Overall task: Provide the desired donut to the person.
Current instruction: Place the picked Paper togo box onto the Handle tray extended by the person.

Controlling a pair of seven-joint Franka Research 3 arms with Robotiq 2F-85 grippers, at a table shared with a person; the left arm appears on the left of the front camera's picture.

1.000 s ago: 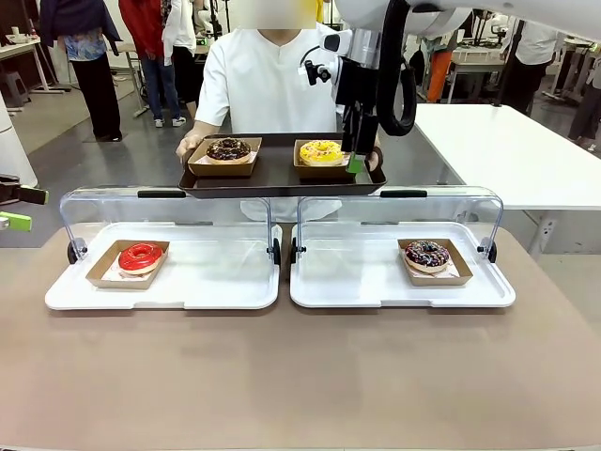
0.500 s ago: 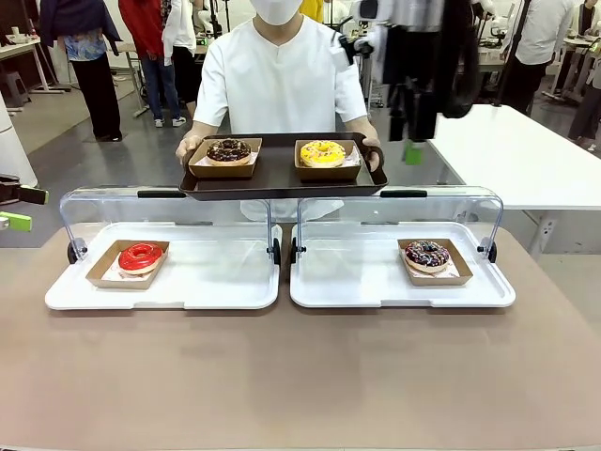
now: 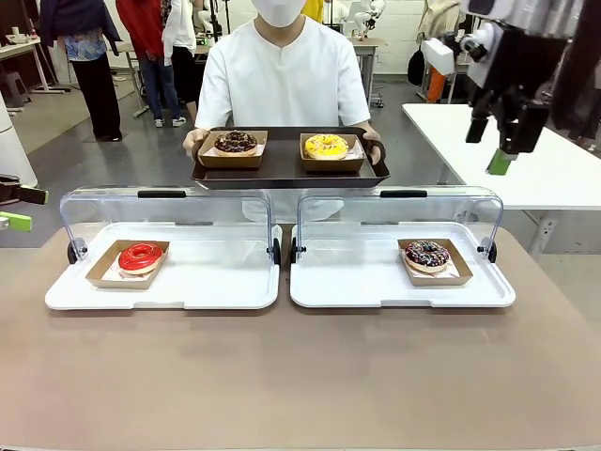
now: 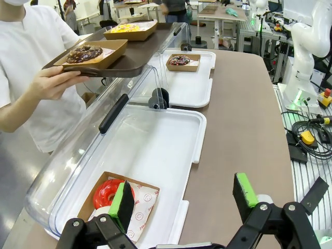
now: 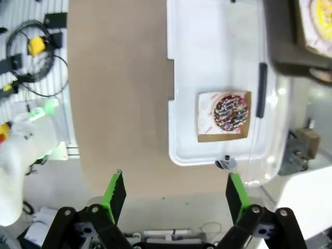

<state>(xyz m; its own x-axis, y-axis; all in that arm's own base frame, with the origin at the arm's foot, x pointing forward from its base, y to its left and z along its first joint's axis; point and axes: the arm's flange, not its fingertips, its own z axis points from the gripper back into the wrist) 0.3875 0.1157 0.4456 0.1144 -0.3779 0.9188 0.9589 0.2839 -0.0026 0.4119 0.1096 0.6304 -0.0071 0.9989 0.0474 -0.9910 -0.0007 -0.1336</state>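
Note:
The person [image 3: 282,80] in white stands at the far side and holds a dark tray [image 3: 289,173] with both hands. On it sit a chocolate donut [image 3: 235,142] and a yellow donut [image 3: 326,146], each in a cardboard boat. My right gripper [image 3: 488,143] hangs open and empty, high at the right, above a sprinkled chocolate donut [image 5: 230,111] in the right white tray [image 3: 357,282]. At the left edge my left gripper [image 3: 11,209] is open, beside a red donut [image 4: 108,193] in the left white tray [image 4: 155,150].
Both white trays have clear hinged lids [image 3: 169,211] standing open along their far edge. A white table [image 3: 535,164] stands at the back right. Bare brown tabletop [image 3: 300,376] stretches in front. Cables and a robot base [image 4: 306,57] lie off the table's side.
My right gripper has pulled away from the yellow donut on the person's tray, rising and swinging right, still open. The person has shifted the tray slightly up and right. The left arm is still.

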